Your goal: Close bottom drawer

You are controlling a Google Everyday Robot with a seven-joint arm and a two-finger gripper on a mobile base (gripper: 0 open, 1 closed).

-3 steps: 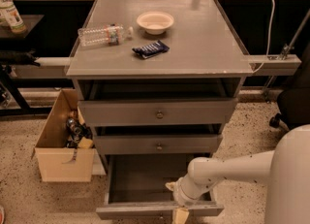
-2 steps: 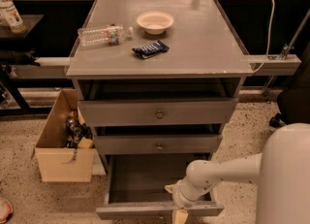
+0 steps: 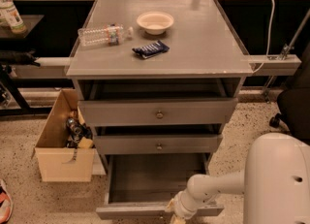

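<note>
The bottom drawer (image 3: 155, 177) of the grey cabinet is pulled far out, and its flat grey inside is bare. Its front edge (image 3: 131, 212) lies near the bottom of the view. Its knob is hidden. My gripper (image 3: 176, 217) is at the drawer's front edge, right of the middle, and is partly cut off by the bottom of the view. My white arm (image 3: 218, 186) reaches to it from the lower right.
The middle drawer (image 3: 158, 145) and top drawer (image 3: 158, 113) stand slightly out. On the cabinet top (image 3: 203, 48) are a bowl (image 3: 155, 22), a plastic bottle (image 3: 102, 35) and a dark packet (image 3: 150, 49). A cardboard box (image 3: 62, 145) stands on the floor at the left.
My gripper has sunk a little toward the bottom of the view at the drawer front. The drawer stands about as far out as before.
</note>
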